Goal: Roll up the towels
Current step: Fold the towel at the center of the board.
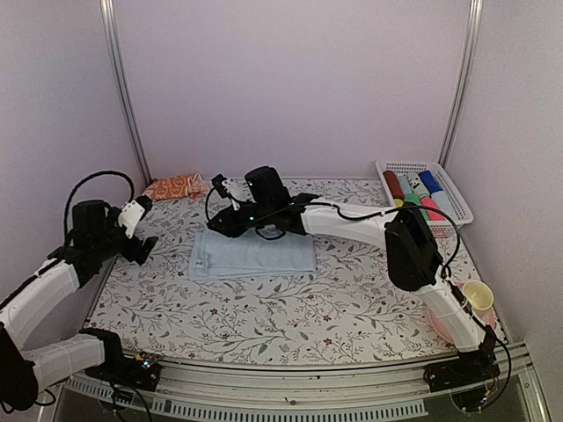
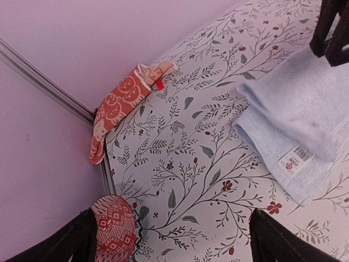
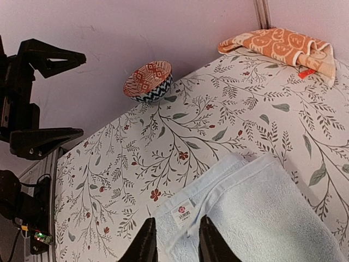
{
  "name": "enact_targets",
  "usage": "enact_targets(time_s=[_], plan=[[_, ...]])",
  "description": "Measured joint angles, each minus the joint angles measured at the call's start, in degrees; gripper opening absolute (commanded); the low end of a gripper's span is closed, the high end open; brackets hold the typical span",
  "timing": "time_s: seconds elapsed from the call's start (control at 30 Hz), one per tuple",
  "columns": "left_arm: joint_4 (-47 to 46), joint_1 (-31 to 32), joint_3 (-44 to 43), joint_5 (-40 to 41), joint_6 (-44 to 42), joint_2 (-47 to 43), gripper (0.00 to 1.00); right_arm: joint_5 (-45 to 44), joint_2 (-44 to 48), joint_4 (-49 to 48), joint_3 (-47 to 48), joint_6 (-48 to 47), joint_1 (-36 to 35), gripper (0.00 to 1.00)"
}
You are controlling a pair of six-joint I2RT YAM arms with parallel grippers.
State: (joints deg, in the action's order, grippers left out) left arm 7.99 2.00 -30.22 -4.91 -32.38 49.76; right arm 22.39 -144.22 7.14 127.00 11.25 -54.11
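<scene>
A light blue towel [image 1: 251, 255] lies folded flat mid-table, its label corner [image 3: 184, 212] toward the left arm. My right gripper [image 3: 173, 240] hovers well above the towel, its jaws a little apart with the towel's edge showing between them; from above it sits at the towel's far left [image 1: 222, 227]. The orange-red towel [image 1: 174, 186] with white face prints lies crumpled against the back wall [image 2: 122, 101] [image 3: 278, 46]. My left gripper [image 2: 172, 234] is wide open over bare table at the left [image 1: 145, 237], holding nothing.
A red patterned bowl [image 2: 114, 229] sits by the left wall, next to my left gripper's finger. A white basket [image 1: 424, 189] of rolled towels stands at the back right. A yellow cup [image 1: 478, 294] is at the right edge. Walls close in the left, back and right.
</scene>
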Motion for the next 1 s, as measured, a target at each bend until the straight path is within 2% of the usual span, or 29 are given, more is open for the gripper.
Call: enact_targets(time_s=[0.3,0.43,0.6,0.77,1.0], plan=[[-0.09,-0.04,-0.68,-0.59,0.76,2.38,0.97,1.44,-1.4,-1.79,-0.42,-0.02,0.0,0.55],[1.55,-0.07,-6.54,-4.31,2.29,10.01,0.97,-1.75,4.11,-2.03,-11.32,0.07,0.7,0.59],[4.59,0.33,-15.34,-11.32,5.55,19.45,0.96,-7.89,15.93,-1.2,-29.55,1.46,3.04,0.72],[6.93,2.49,-21.57,-14.27,8.5,29.24,0.9,-14.91,24.09,-1.11,-39.45,1.62,6.58,0.75],[8.68,4.37,-31.26,-15.72,13.6,44.54,0.81,-20.22,24.85,-1.05,-41.29,2.03,10.36,0.75]])
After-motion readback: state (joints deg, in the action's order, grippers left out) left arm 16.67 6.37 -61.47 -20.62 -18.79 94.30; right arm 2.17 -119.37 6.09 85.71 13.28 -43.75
